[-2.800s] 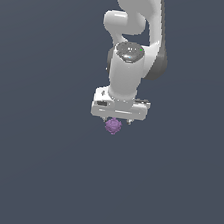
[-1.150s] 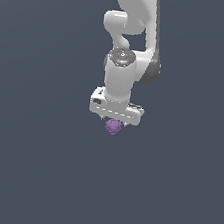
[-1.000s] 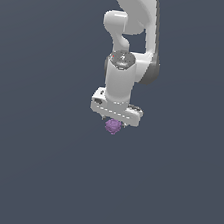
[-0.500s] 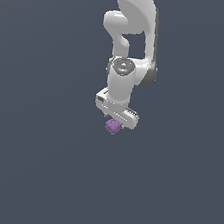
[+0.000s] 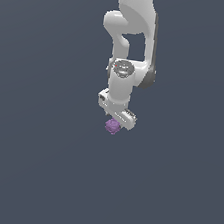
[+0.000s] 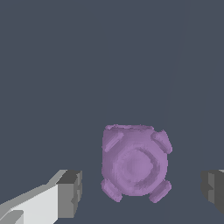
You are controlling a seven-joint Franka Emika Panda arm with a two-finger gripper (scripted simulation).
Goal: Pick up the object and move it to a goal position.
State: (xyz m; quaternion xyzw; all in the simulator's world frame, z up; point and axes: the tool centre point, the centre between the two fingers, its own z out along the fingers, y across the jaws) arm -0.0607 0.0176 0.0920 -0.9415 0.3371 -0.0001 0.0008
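Wrist view, lower left of frame: one white finger with a grey pad [image 6: 70, 194], clear of the object. Centre-low: the object [image 6: 134, 165], a purple knobby lump with a round boss facing the camera and four small lugs at its corners. Lower right edge: the second grey pad, only partly in frame, also apart from the object. The gripper [image 6: 141, 192] stands wide, with visible gaps on both sides of the lump and nothing held.

Exterior view, centre of frame: white arm [image 5: 130, 41] comes down from the top edge; gripper [image 5: 116, 119] is rotated at a slant, object [image 5: 112, 126] right beneath it on the plain grey floor [image 5: 29, 173].

Judgement: pre-grasp alignment; the pick is not yet made. Next move calls for lowering until the pads bracket the lump's flanks, then closing evenly; the lugs may make the contact uneven. No goal marker visible in either view.
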